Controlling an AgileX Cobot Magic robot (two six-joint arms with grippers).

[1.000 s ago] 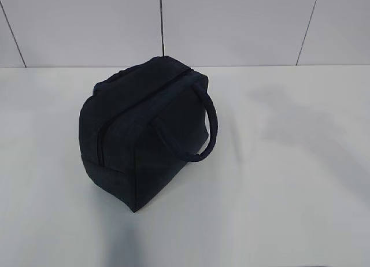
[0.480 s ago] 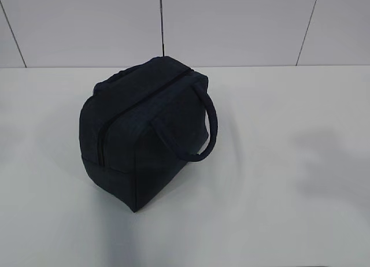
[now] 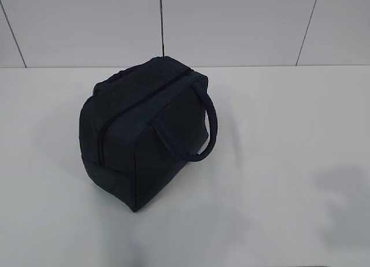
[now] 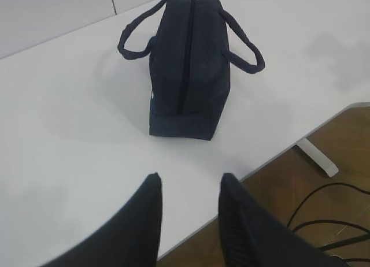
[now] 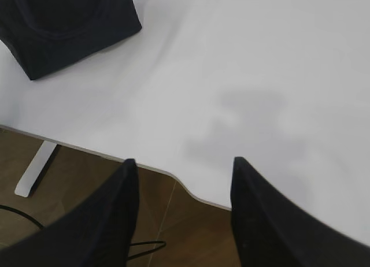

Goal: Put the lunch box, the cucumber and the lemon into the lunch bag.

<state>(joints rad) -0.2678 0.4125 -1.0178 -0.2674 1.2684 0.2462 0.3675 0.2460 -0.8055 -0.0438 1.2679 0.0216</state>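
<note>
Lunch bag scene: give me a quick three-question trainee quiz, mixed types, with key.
1. True or false: the lunch bag has its zipper closed.
2. Multiple choice: what is the left pincer holding? A) a lemon B) nothing C) a bag handle
3. Short answer: in the right wrist view, where does the right pincer hang relative to the table?

Key:
1. True
2. B
3. Over the table's edge, above the floor, with its jaws apart and empty.
</note>
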